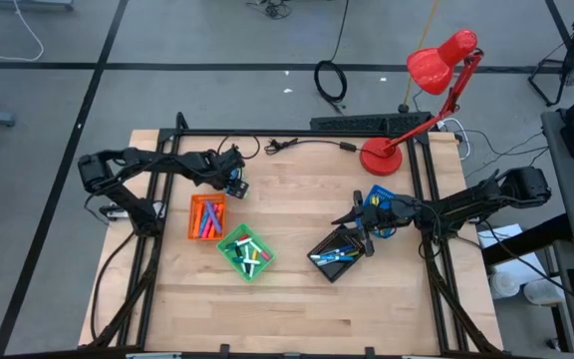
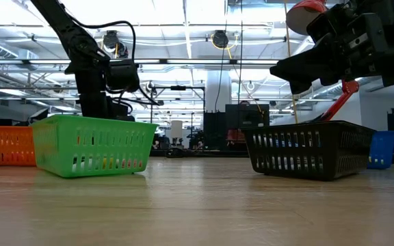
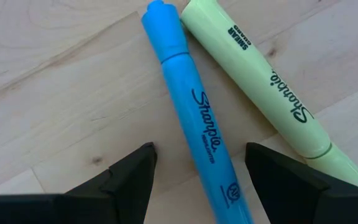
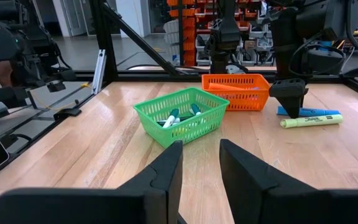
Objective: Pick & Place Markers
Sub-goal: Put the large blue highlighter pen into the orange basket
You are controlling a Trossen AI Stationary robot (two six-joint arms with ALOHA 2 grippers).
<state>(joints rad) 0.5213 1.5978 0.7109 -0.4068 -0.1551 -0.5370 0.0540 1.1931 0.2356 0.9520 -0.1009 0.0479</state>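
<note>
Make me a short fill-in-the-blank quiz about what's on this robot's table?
1. The left gripper hangs open over a ___ marker.
2. Next to that marker lies a ___ highlighter.
3. The basket beside the orange basket is ___.
4. The right gripper hovers above the ___ basket.

Missing words: blue; yellow-green; green; black

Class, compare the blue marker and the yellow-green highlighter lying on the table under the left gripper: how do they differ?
The blue marker is bright blue; the yellow-green highlighter is pale yellow-green. The marker lies between the left gripper's open fingers; the highlighter lies outside them. Their ends meet at one side and spread apart at the other. Both lie flat on the wooden table.
</note>
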